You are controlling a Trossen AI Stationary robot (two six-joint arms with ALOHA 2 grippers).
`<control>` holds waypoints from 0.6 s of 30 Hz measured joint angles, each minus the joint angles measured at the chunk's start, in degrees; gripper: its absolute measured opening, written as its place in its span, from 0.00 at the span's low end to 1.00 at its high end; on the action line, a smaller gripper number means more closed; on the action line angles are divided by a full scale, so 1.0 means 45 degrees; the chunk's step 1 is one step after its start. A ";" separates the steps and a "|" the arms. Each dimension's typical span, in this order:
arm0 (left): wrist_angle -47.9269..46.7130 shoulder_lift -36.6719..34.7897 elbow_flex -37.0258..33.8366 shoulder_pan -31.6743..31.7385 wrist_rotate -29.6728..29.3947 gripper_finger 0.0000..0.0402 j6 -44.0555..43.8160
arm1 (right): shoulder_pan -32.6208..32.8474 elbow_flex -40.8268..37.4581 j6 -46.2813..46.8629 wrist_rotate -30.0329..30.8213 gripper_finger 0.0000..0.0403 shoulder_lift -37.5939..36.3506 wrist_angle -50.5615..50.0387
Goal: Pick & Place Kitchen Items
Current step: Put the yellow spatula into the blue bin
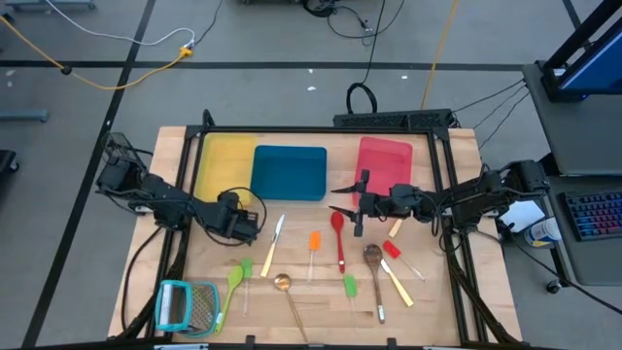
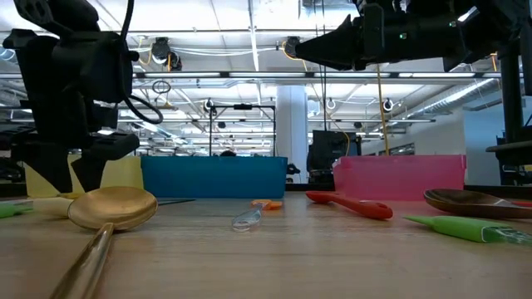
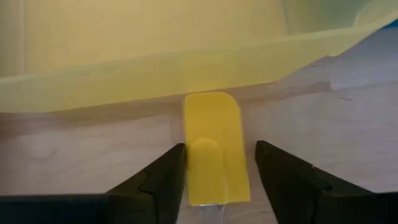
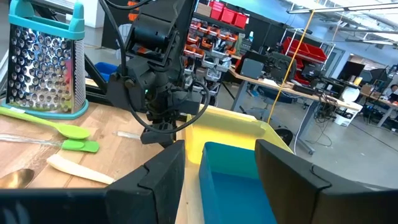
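A small yellow tool lies flat on the wood, its head (image 3: 214, 146) close against the near wall of the yellow tray (image 3: 155, 68). My left gripper (image 3: 221, 152) points steeply down at the tray's near right corner (image 1: 248, 222). It is open, with one finger on each side of the yellow head. My right gripper (image 1: 345, 199) hangs level above the table between the blue tray (image 1: 290, 172) and the red tray (image 1: 386, 160). It is open with nothing between its fingers (image 4: 221, 149). My left gripper comes from above with its fingers along the yellow head's two long edges. One finger (image 3: 168, 171) stands right at the head's edge (image 3: 186, 155) and the other keeps a small gap. I cannot tell whether either finger touches it.
Loose on the table's near half lie a cream-handled knife (image 1: 277, 233), an orange tool (image 1: 314, 243), a red spoon (image 1: 338, 233), a wooden spoon (image 1: 373, 261), a brass spoon (image 1: 284, 287), two green spatulas (image 1: 236, 277) (image 1: 349, 287) and a red-tipped tool (image 1: 392, 250). A teal-framed grater (image 1: 188, 306) sits near left.
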 joint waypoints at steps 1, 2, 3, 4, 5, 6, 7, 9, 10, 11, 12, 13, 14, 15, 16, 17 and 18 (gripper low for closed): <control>0.0035 0.0000 0.0000 -0.0038 0.0012 0.42 0.0002 | 0.0000 0.0000 0.0000 -0.0002 0.46 0.0000 -0.0002; 0.0076 0.0000 0.0000 -0.0086 0.0022 0.38 -0.0001 | 0.0000 0.0000 0.0000 0.0000 0.46 0.0000 0.0000; 0.0057 0.0000 -0.0001 -0.0141 0.0024 0.33 0.0010 | 0.0000 0.0000 0.0000 0.0000 0.46 0.0000 -0.0002; 0.0050 0.0000 -0.0004 -0.0212 0.0011 0.29 0.0012 | 0.0005 0.0000 0.0000 0.0000 0.46 0.0000 0.0000; 0.0047 -0.0003 0.0000 -0.0277 -0.0004 0.25 0.0006 | 0.0005 0.0000 0.0000 0.0000 0.46 0.0000 -0.0001; 0.0016 -0.0024 -0.0010 -0.0328 0.0001 0.21 -0.0027 | 0.0005 0.0000 0.0000 -0.0005 0.46 0.0000 -0.0002; 0.0029 -0.0020 0.0002 -0.0403 -0.0005 0.18 -0.0047 | 0.0005 0.0000 0.0000 -0.0004 0.46 0.0000 -0.0001; 0.0179 -0.0039 0.0005 -0.0568 0.0036 0.11 -0.0119 | 0.0005 0.0000 0.0000 -0.0005 0.46 0.0000 -0.0005; 0.0361 -0.0094 -0.0010 -0.0665 0.0048 0.09 -0.0083 | 0.0005 0.0000 0.0000 -0.0005 0.46 0.0000 -0.0005; 0.0601 -0.0141 -0.0021 -0.0763 0.0007 0.06 0.0061 | 0.0005 0.0000 0.0000 -0.0001 0.46 0.0000 -0.0005; 0.0860 -0.0212 -0.0032 -0.0868 -0.0100 0.03 0.0212 | 0.0005 0.0000 0.0000 -0.0005 0.46 0.0000 -0.0005; 0.1213 -0.0302 -0.0015 -0.0974 -0.0141 0.02 0.0344 | 0.0005 0.0000 0.0000 -0.0005 0.46 0.0000 -0.0005; 0.1666 -0.0348 0.0093 -0.1095 0.0197 0.01 0.0449 | 0.0005 0.0000 0.0000 -0.0005 0.46 0.0000 -0.0001; 0.1790 -0.0317 0.0235 -0.1217 0.0182 0.01 0.0538 | 0.0005 0.0000 0.0000 -0.0005 0.46 0.0000 0.0000; 0.1847 -0.0384 0.0306 -0.1245 0.0297 0.02 0.0619 | 0.0005 0.0000 0.0000 -0.0005 0.46 0.0003 -0.0003; 0.1935 -0.0411 0.0504 -0.1275 0.0593 0.02 0.0723 | 0.0005 0.0000 0.0000 -0.0005 0.46 0.0000 -0.0002; 0.1983 -0.0409 0.0589 -0.1310 0.0553 0.01 0.0880 | 0.0005 0.0007 0.0000 -0.0005 0.46 0.0002 0.0000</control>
